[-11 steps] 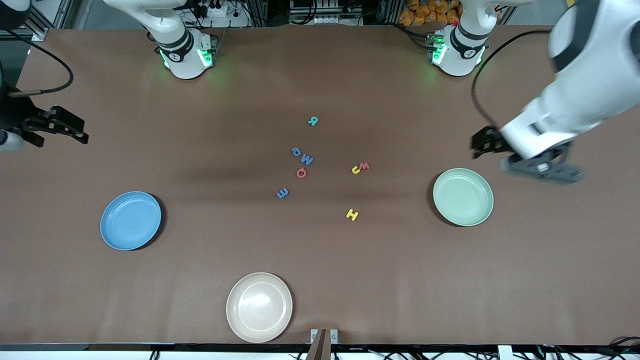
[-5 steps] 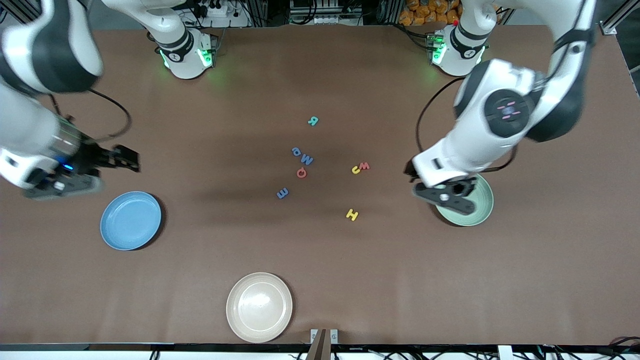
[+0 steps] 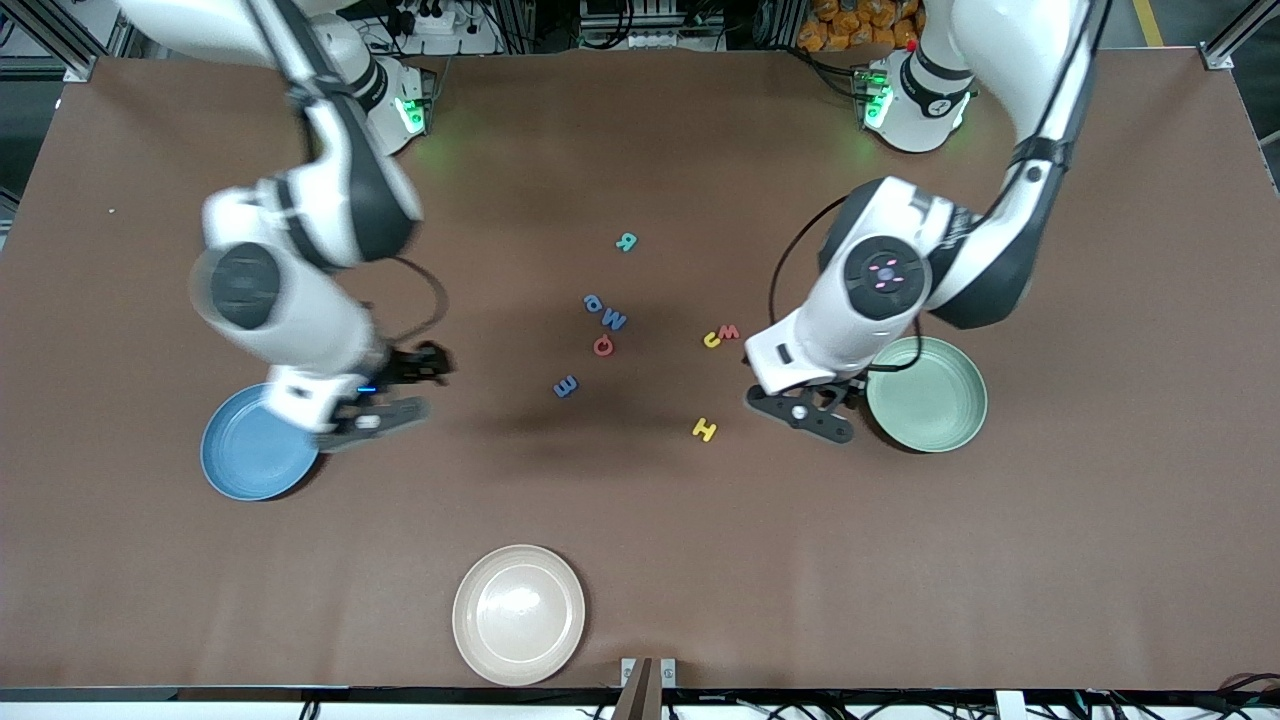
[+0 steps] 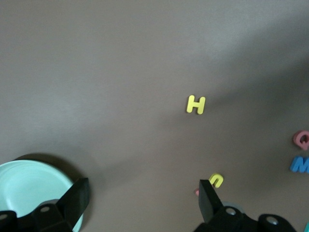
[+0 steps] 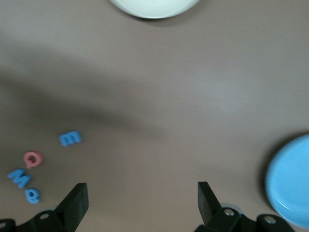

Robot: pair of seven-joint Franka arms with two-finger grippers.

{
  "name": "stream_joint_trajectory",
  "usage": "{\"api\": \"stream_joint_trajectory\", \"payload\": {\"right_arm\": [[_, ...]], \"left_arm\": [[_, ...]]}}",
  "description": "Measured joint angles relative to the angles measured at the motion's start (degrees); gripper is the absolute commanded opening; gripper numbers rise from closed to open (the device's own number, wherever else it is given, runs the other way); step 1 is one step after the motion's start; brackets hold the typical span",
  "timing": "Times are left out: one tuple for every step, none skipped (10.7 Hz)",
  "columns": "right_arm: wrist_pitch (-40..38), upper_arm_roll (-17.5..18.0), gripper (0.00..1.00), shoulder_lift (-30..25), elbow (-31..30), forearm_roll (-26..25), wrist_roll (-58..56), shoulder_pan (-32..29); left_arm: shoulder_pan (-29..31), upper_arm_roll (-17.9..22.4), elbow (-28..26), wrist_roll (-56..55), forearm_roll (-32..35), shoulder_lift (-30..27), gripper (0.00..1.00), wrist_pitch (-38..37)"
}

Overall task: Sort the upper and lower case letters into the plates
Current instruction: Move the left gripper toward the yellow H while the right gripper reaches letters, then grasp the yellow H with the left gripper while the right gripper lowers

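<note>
Eight toy letters lie mid-table: teal R [image 3: 626, 241], blue p [image 3: 592, 301], blue M [image 3: 613, 319], red Q [image 3: 603, 346], blue E [image 3: 565, 386], yellow u [image 3: 711, 340], red w [image 3: 729, 331], yellow H [image 3: 704, 429]. The mint plate [image 3: 926, 393] and the sky blue plate [image 3: 255, 455] are empty. My left gripper [image 3: 793, 374] is open over bare table between the mint plate [image 4: 29, 186] and the u [image 4: 217, 180]; the left wrist view [image 4: 144, 198] shows it empty, with the H [image 4: 196, 104]. My right gripper [image 3: 410, 368] is open and empty [image 5: 140, 203] between the blue plate [image 5: 289, 181] and the E [image 5: 70, 138].
A cream plate [image 3: 518, 613] sits empty near the table's front edge and shows in the right wrist view [image 5: 154, 7]. The Q [image 5: 33, 158], M [image 5: 19, 179] and p [image 5: 33, 195] lie close together.
Both arms have swung in from the table's ends toward the middle. The left gripper has passed over the mint plate; the right one now hangs beside the blue plate. The letters have not moved.
</note>
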Motion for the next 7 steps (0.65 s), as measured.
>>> {"api": "stream_joint_trajectory", "payload": {"right_arm": [[1.91, -0.02, 1.00, 1.91, 0.04, -0.03, 0.42, 2.27], [3.37, -0.05, 1.00, 3.45, 0.08, -0.03, 0.48, 3.55], [4.35, -0.03, 1.00, 4.57, 0.13, -0.06, 0.42, 4.22], [4.83, -0.04, 1.00, 5.37, 0.16, -0.09, 0.39, 4.90], [5.21, -0.04, 1.00, 5.97, 0.16, -0.10, 0.38, 5.66], [5.62, -0.04, 1.00, 6.36, 0.15, -0.12, 0.37, 6.17], [5.68, -0.04, 1.00, 6.71, 0.12, -0.13, 0.28, 6.36]], "left_arm": [[-0.57, 0.01, 0.01, -1.18, 0.07, 1.11, 1.00, 1.08], [-0.96, 0.03, 0.01, -2.02, 0.08, 2.23, 1.00, 2.43], [-1.24, 0.03, 0.01, -2.91, 0.08, 3.40, 1.00, 3.76], [-1.56, 0.03, 0.01, -3.74, 0.08, 4.63, 1.00, 4.80], [-2.09, 0.07, 0.01, -4.78, 0.08, 5.98, 1.00, 5.88], [-2.80, 0.13, 0.02, -6.17, 0.08, 7.22, 1.00, 7.40], [-3.56, 0.18, 0.03, -7.49, 0.09, 8.43, 1.00, 9.12]]}}
